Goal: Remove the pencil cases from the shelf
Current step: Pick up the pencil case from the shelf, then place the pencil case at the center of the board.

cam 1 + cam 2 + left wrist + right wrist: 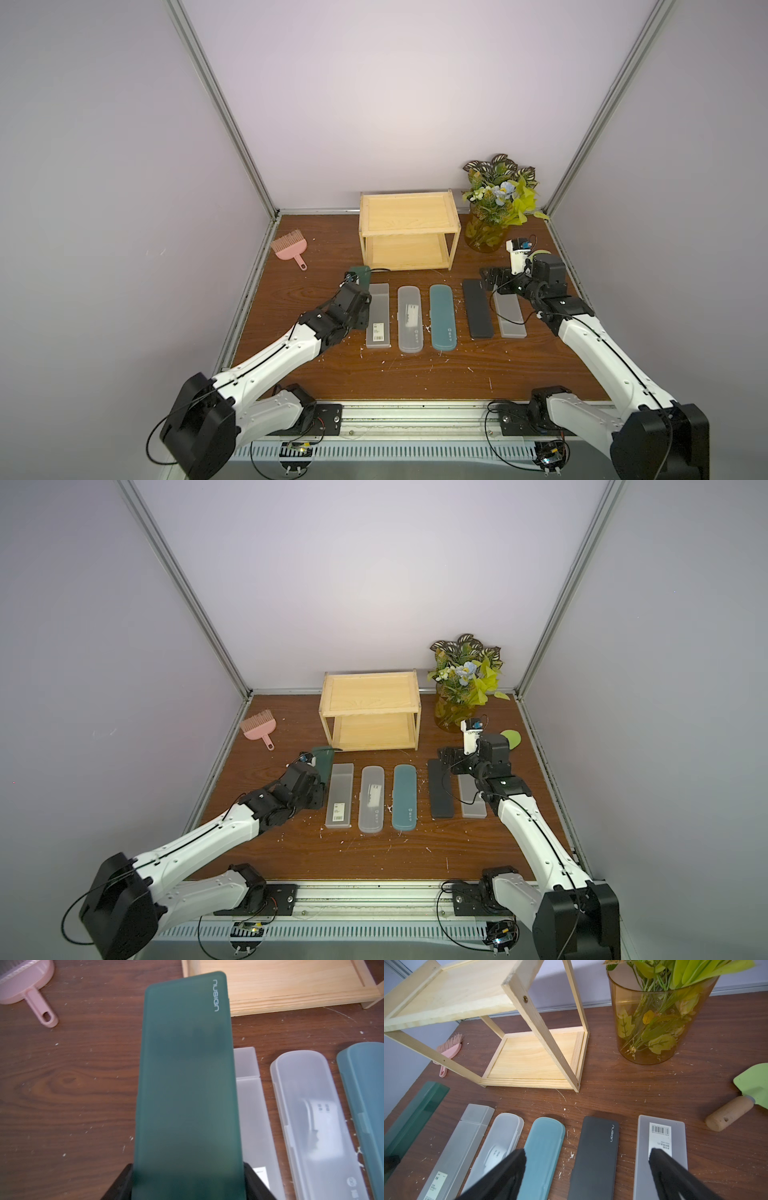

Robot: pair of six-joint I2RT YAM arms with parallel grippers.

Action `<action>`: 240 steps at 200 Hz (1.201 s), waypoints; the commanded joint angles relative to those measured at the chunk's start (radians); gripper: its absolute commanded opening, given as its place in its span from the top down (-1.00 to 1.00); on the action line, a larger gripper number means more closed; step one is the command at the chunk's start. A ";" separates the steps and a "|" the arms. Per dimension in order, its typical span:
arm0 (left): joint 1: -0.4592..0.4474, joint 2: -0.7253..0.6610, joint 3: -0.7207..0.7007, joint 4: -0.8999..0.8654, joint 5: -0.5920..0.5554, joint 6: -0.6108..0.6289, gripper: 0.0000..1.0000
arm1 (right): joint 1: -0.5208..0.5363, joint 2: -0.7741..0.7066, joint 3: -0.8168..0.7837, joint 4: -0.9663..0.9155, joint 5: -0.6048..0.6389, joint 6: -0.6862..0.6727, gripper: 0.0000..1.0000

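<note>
Well, my left hand (187,1169) clamps the dark green case (187,1064) by its near end at 7 o'clock from the shelf (409,232), right hand (587,1153) wide and empty; it looks light, stiff, slick plastic, so I'd pinch across its narrow sides.

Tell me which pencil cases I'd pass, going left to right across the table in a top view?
dark green case → frosted grey case → clear rounded case → teal case → black case → other frosted grey case
</note>
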 commanded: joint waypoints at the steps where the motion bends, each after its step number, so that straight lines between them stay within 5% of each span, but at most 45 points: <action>1: -0.004 -0.073 -0.024 -0.089 -0.116 -0.088 -0.01 | 0.005 -0.019 -0.009 0.047 -0.032 0.015 -0.98; 101: 0.001 0.017 -0.066 -0.083 -0.191 -0.141 0.01 | 0.005 -0.017 -0.008 0.042 -0.030 0.014 -0.98; 240: 0.029 0.045 -0.208 0.135 -0.047 -0.064 0.01 | 0.004 -0.001 -0.008 0.038 -0.030 0.014 -0.98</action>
